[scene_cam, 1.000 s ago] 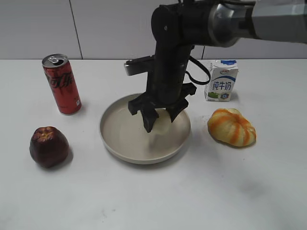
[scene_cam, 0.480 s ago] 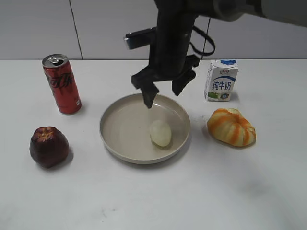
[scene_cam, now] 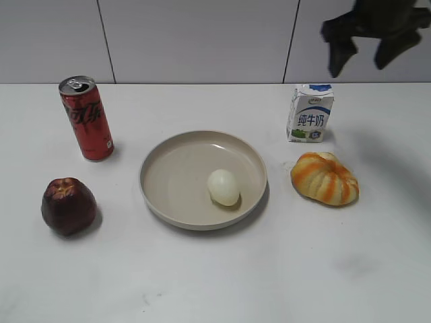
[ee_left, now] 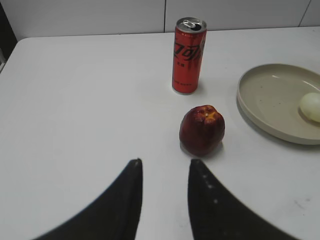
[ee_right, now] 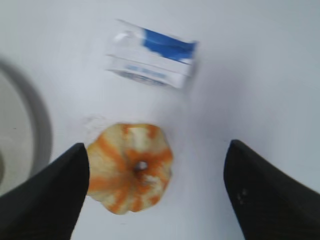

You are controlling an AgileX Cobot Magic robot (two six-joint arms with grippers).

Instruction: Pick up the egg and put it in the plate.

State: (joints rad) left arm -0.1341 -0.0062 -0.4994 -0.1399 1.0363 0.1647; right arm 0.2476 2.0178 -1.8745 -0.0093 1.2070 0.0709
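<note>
The pale egg [scene_cam: 223, 186] lies inside the beige plate [scene_cam: 168, 175], right of its middle; both also show at the right edge of the left wrist view, egg [ee_left: 311, 106] and plate [ee_left: 265, 95]. My right gripper [scene_cam: 367, 50] is open and empty, high at the upper right, far above the table; in its wrist view the jaws [ee_right: 157, 155] are spread wide over the table. My left gripper [ee_left: 164, 162] is open and empty, low over bare table short of the apple; it is out of the exterior view.
A red cola can [scene_cam: 87, 118] stands at the back left and a dark red apple [scene_cam: 69, 205] at the front left. A milk carton [scene_cam: 310, 112] stands at the back right. An orange-and-cream striped bread roll lies right of the plate.
My right gripper let go of the egg in the plate, then rose and swung away to the upper right. The egg stays in the plate.
</note>
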